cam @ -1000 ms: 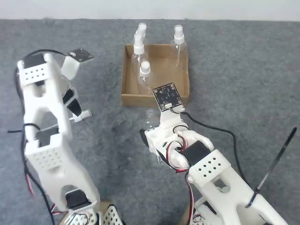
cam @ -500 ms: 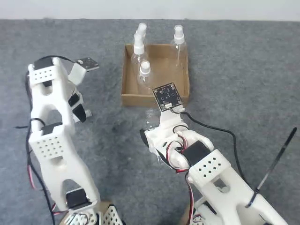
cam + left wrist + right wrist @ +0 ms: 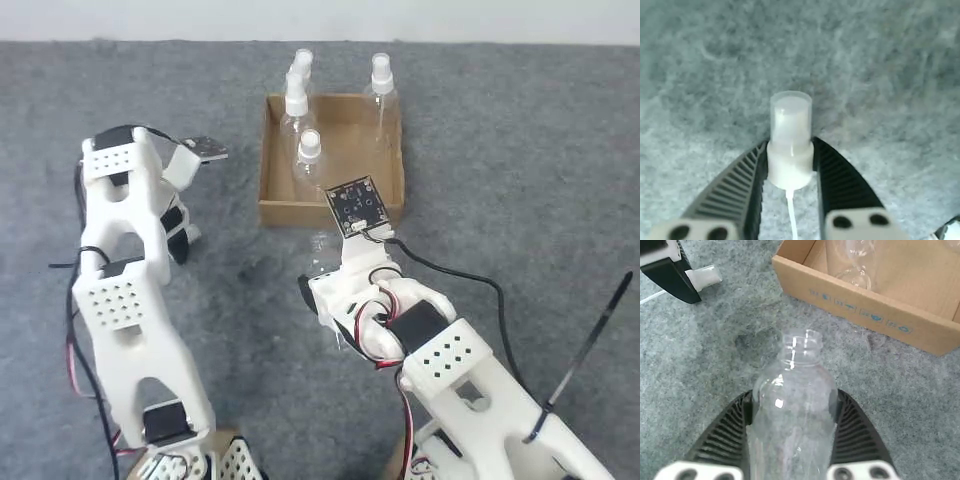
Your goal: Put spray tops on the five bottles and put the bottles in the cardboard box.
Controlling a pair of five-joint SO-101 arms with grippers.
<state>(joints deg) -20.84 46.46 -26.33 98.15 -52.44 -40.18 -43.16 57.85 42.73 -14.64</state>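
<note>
While my left end effector (image 3: 790,148) is pinching a spray top (image 3: 790,140), my right end effector (image 3: 795,400) has got an uncapped bottle (image 3: 792,407) clamped near the cardboard box (image 3: 860,312).

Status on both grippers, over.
Left gripper shut on spray top. Right gripper shut on uncapped bottle. Cardboard box close beyond it, capped bottles inside.

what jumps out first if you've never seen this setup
The open-necked clear plastic bottle stands out first, clamped in the right gripper's jaws just in front of the brown cardboard box. The left gripper holds a white spray top, not yet fitted. Four spray-topped bottles stand at the box.
</note>
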